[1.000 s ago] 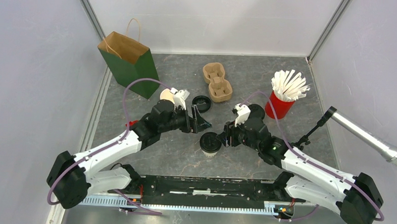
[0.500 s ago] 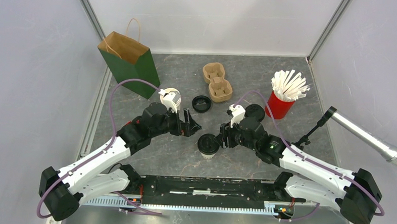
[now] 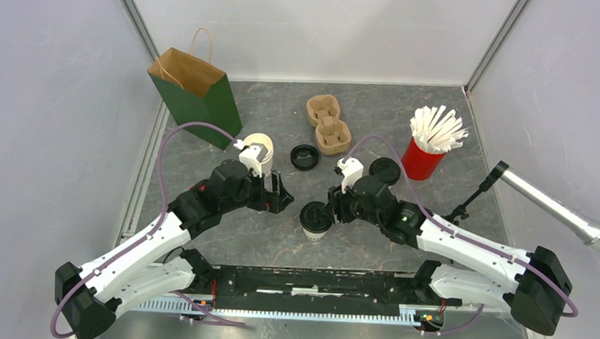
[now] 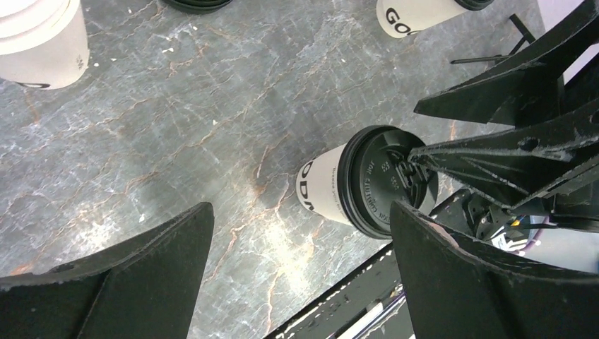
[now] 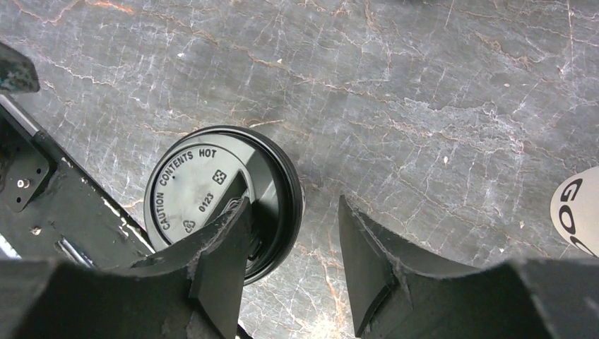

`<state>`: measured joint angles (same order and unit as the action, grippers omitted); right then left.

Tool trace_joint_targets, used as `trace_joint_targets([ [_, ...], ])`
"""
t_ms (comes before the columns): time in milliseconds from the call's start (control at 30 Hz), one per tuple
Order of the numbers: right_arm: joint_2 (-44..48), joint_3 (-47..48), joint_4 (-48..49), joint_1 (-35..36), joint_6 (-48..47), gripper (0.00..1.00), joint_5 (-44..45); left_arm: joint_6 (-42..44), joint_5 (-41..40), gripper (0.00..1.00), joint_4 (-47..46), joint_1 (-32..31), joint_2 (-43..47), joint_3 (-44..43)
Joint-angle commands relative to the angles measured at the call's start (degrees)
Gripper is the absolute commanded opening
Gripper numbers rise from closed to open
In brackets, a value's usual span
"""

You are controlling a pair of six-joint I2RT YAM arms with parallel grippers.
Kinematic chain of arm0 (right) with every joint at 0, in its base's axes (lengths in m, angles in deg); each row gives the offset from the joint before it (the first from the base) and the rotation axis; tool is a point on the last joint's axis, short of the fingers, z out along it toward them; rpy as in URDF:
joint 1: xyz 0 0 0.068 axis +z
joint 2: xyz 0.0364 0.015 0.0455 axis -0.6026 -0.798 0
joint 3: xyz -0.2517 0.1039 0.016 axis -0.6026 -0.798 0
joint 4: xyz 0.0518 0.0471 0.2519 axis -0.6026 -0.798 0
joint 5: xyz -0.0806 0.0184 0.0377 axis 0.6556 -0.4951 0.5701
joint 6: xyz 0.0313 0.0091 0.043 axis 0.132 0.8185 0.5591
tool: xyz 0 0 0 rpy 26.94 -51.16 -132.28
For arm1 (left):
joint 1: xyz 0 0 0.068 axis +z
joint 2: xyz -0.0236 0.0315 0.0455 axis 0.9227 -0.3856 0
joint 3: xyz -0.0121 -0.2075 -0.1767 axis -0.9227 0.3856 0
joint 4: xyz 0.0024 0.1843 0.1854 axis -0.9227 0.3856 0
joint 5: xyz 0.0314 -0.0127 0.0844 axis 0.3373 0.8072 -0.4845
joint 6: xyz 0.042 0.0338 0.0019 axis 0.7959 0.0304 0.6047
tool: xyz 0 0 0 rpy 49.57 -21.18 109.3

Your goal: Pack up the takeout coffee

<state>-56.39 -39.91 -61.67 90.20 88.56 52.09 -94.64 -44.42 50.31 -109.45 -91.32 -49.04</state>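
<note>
Since the left gripper (image 3: 282, 193) has been drawn back toward the stack of plain cups (image 3: 258, 148) and its jaws have been spread to their widest, the takeout coffee (image 3: 315, 220) is now left to the right gripper (image 5: 293, 205) alone. Nothing is held by the left gripper, and nothing is touched by its fingers. The cup itself has hardly been shifted during this retreat. The right jaws are kept about half open. In the right wrist view one finger (image 5: 226, 233) is laid over the black lid (image 5: 205, 187), while the other is seen beside the cup, apart from its rim. No grip is therefore seen there.

From this it cannot be judged whether the work on the lid is finished, but the lifting is still to be done.

The coffee is found upright on the table (image 3: 437, 114), in the near middle, between both grippers. It is well apart from the cardboard carrier (image 3: 328, 125) and the green paper bag (image 3: 197, 92). Its wall is white with dark printed letters, and the lid appears to be seated evenly all around.
</note>
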Motion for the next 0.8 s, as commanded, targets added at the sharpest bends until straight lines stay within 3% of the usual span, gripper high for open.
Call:
trace_joint_targets([
  [0,-1.77,2.84,1.73,0.4,-2.51,0.52,-0.53,5.07,-3.42,1.0,2.4,0.19,1.85,-1.97],
  [233,-2.46,2.14,3.32,0.39,-3.03,0.27,-2.14,5.9,-4.26,1.0,3.43,0.21,2.87,-1.26],
  [433,-0.77,3.17,1.83,0.4,-3.99,0.16,0.14,6.53,-4.25,1.0,4.66,0.21,3.54,-2.37],
  [767,3.89,1.96,1.05,-1.98,-7.42,0.1,6.09,7.19,-5.59,1.0,6.51,0.21,6.62,-1.89],
])
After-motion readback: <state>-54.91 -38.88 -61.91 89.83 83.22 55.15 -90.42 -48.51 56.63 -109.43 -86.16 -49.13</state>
